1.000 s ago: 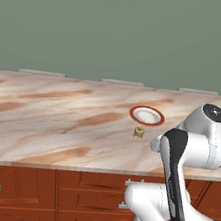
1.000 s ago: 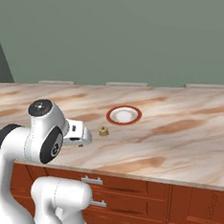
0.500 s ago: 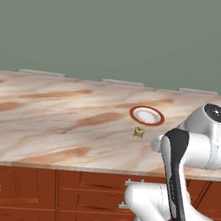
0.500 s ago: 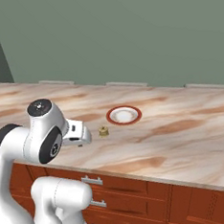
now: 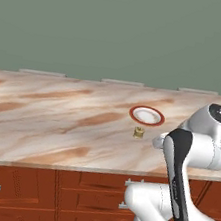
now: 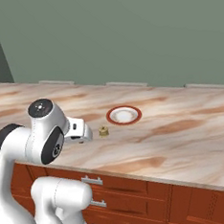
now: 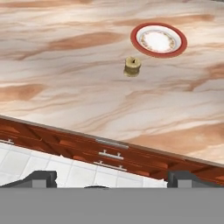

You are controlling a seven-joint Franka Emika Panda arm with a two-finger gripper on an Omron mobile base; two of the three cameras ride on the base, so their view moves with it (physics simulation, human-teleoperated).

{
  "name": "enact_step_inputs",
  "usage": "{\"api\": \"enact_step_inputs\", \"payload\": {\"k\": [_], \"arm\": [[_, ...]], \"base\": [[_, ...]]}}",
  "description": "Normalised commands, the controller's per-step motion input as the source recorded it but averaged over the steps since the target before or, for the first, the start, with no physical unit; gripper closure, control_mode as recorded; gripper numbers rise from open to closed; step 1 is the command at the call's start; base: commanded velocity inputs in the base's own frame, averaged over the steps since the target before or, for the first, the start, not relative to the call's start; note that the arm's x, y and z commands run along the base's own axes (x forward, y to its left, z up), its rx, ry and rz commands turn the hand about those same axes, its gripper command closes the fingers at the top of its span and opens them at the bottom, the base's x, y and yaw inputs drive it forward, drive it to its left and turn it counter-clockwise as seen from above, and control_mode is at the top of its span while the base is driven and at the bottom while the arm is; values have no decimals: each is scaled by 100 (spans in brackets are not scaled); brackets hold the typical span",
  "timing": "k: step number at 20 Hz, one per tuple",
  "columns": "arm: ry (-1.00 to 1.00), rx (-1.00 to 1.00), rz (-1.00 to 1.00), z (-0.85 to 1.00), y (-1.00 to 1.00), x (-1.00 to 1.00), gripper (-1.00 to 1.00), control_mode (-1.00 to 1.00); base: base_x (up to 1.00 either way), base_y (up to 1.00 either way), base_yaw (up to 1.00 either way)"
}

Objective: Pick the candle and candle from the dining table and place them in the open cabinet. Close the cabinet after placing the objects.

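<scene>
A squat tan-yellow candle (image 5: 139, 132) (image 6: 103, 131) (image 7: 132, 66) stands upright on the marble dining table (image 5: 55, 119) (image 6: 183, 131) (image 7: 61, 83), just in front of a red-rimmed plate. My gripper (image 7: 113, 178) hovers above the table's front edge, well short of the candle. Its two dark fingertips (image 7: 41, 177) stand wide apart, open, with nothing between them. In the base views the white hand (image 5: 159, 140) (image 6: 81, 131) hangs beside the candle at about its height. The cabinet is in view under the tabletop.
A white plate with a red rim (image 5: 146, 115) (image 6: 124, 115) (image 7: 158, 40) lies just behind the candle. Reddish-brown drawers with silver handles (image 5: 88, 200) (image 6: 140, 193) (image 7: 109, 154) run under the tabletop. A grey-green wall (image 5: 120, 28) backs the table.
</scene>
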Motion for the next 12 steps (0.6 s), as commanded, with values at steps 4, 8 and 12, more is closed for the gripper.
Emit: {"api": "enact_step_inputs", "payload": {"k": [4,8,12], "arm": [[-6,0,0,-42,0,29,-100,-100],[0,0,-7,-46,0,43,-100,-100],[0,2,-11,-44,0,55,-100,-100]], "base": [[0,0,0],[0,0,0],[0,0,0]]}}
